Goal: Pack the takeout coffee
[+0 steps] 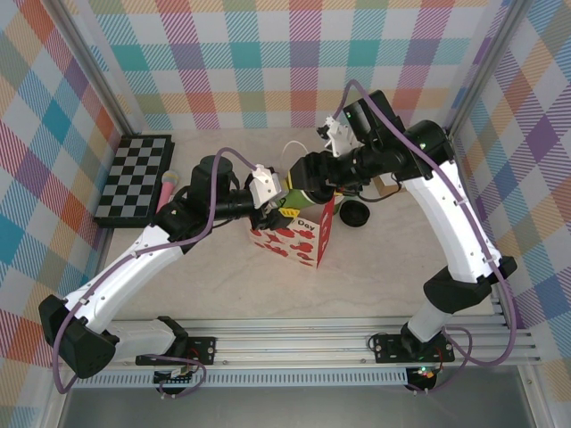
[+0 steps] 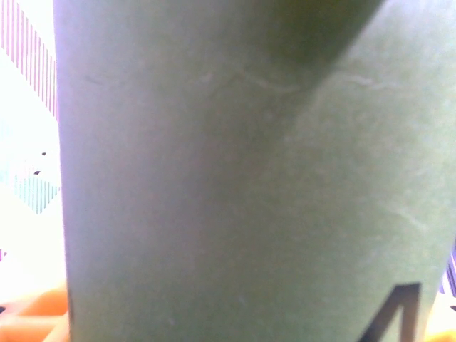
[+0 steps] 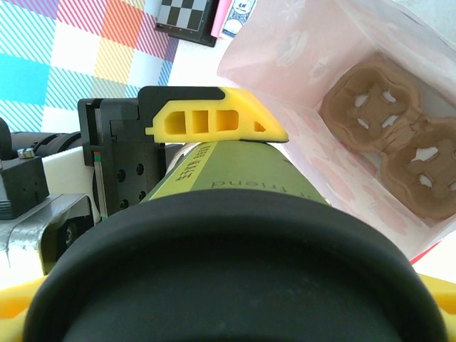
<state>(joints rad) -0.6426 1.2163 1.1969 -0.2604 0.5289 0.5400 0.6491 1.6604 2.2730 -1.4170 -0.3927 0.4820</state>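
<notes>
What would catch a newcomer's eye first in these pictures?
Both arms meet at mid-table over a white bag with red hearts, where the left gripper holds the takeout coffee at the bag's open mouth. In the right wrist view the cup's black lid looms in front, one yellow finger lies along its green wall, and a brown cup tray sits inside the bag. A checkerboard lies at the left rear.
</notes>
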